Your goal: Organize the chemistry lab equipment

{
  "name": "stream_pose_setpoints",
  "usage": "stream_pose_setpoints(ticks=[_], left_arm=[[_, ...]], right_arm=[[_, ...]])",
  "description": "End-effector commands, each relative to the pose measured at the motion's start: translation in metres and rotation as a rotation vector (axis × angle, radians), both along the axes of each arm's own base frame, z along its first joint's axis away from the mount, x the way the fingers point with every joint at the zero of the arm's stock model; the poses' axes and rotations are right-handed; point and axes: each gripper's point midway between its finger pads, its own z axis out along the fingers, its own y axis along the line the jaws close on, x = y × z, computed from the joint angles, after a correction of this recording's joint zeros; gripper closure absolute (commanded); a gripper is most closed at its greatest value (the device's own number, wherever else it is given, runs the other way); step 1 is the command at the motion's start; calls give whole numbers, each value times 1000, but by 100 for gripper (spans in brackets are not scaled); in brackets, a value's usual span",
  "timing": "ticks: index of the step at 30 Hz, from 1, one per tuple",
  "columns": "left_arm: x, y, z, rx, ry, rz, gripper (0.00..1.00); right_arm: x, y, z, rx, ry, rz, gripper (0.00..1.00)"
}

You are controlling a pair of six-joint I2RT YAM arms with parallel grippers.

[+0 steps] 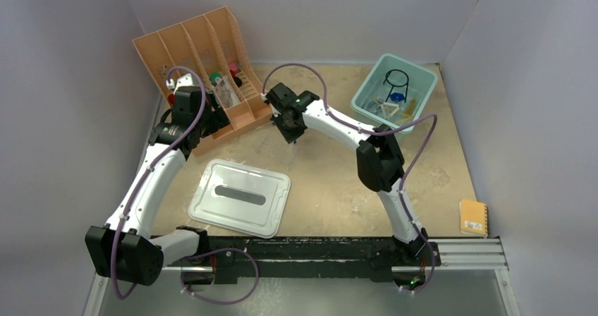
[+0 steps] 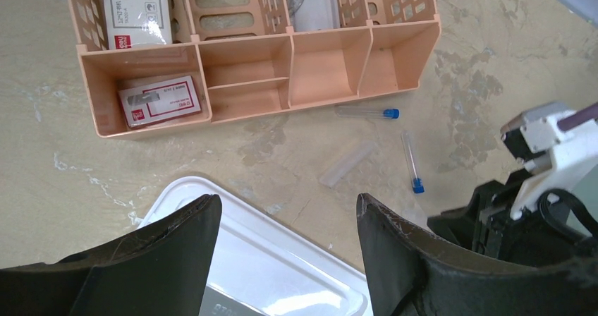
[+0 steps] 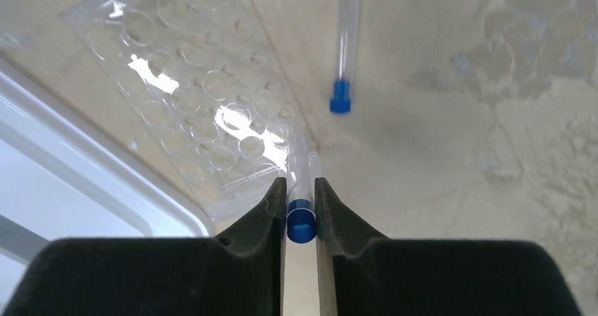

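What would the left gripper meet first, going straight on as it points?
Likely the beige tabletop between the pale grey-white plastic lid and the orange organizer; depth unclear.

Glossy clear plastic tube rack point(image 3: 190, 97), matt black right pincer point(image 3: 301, 187), mottled matt tabletop point(image 3: 458, 154)

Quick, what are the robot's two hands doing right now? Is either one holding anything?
Left gripper: open, holding nothing.
Right gripper: closed on a blue-capped thin tube.
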Motion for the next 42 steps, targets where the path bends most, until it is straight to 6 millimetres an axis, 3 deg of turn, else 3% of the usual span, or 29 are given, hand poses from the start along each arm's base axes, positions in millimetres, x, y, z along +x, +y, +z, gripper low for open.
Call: stream_pose_setpoints(ticks=[1,7,14,19,25,30,35,42], left_arm=[[6,1,6,7,-29,-1,31],[8,0,8,4,-31,-9,31],[7,-4,5,-17,-28,-18,31],[6,-6,2,-31,-23,-22,31],[5,-7,3,-36,-24,-24,31],[3,-6,3,-33,-23,-23,31],[1,-6,0,-35,-19,-19,31],[-3,-5,-3,-41,-21,-13,31]], right_arm=[[-27,-39,9,-105,26,1,92],[-42,-62,13,-134,29,-5,92],[-55,-102,15,-160,54,23,91],[-49,-133,16,-130,70,-12,91],[-29,-163,10,-166,47,-67,91],[-14,-168,4,-201,13,-115,92],[6,-168,12,-209,-63,-192,92],[0,-163,11,-148,-57,-234,91]])
